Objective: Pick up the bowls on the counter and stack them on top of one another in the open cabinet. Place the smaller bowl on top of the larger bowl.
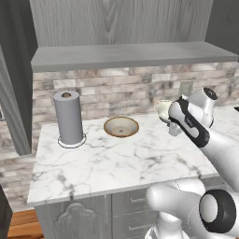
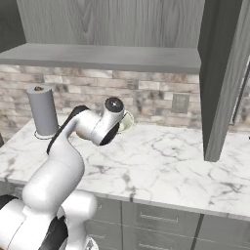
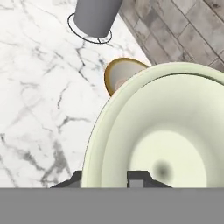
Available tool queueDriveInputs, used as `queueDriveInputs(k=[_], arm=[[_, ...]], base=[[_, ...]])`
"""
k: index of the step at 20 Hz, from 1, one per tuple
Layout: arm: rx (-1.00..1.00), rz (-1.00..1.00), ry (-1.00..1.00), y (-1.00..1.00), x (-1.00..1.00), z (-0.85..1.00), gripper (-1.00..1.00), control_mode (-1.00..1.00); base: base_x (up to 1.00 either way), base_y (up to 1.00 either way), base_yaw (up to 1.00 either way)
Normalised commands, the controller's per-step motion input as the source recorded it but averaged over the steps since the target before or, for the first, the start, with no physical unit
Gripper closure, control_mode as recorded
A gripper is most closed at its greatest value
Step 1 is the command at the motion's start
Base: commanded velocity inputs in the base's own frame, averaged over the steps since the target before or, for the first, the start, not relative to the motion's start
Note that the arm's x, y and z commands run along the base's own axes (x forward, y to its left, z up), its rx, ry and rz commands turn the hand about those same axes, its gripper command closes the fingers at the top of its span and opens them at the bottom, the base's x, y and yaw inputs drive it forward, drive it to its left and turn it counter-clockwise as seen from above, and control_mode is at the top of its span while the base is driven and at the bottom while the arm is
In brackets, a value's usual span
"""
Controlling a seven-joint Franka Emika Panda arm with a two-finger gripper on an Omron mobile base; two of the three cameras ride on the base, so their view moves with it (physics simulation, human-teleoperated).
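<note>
The smaller bowl (image 3: pixel 166 140), pale cream-green and glossy, is held tilted by its rim in my gripper (image 3: pixel 105 179), which is shut on it, one finger inside and one outside. In the left base view the gripper (image 1: pixel 168 117) holds this smaller bowl (image 1: pixel 163 109) just above the counter (image 1: pixel 116 158), near the brick wall at the right. The larger bowl (image 1: pixel 121 126), brown-rimmed, sits upright on the marble about a hand's width to the left, also seen as the larger bowl (image 3: pixel 119 74). The open cabinet's grey shelf board (image 1: pixel 130 55) runs above both. My arm hides most of the smaller bowl (image 2: pixel 127 120) from the right.
A grey paper-towel cylinder (image 1: pixel 68 117) stands at the counter's back left. A wall outlet (image 2: pixel 179 102) sits in the brick backsplash. The open cabinet door (image 2: pixel 222 83) hangs at the right, and drawer fronts (image 2: pixel 161 219) lie below the counter edge.
</note>
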Motion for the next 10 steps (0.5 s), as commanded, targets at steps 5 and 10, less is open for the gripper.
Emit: queueDriveInputs(k=[5, 10], arm=[[-0.02, 0.25, 0.08, 0.5, -0.13, 0.09, 1.0, -1.0], [0.01, 0.2, 0.0, 0.13, -0.11, 0.0, 1.0, -1.0]], base=[[0.0, 0.0, 0.0], [0.0, 0.0, 0.0]])
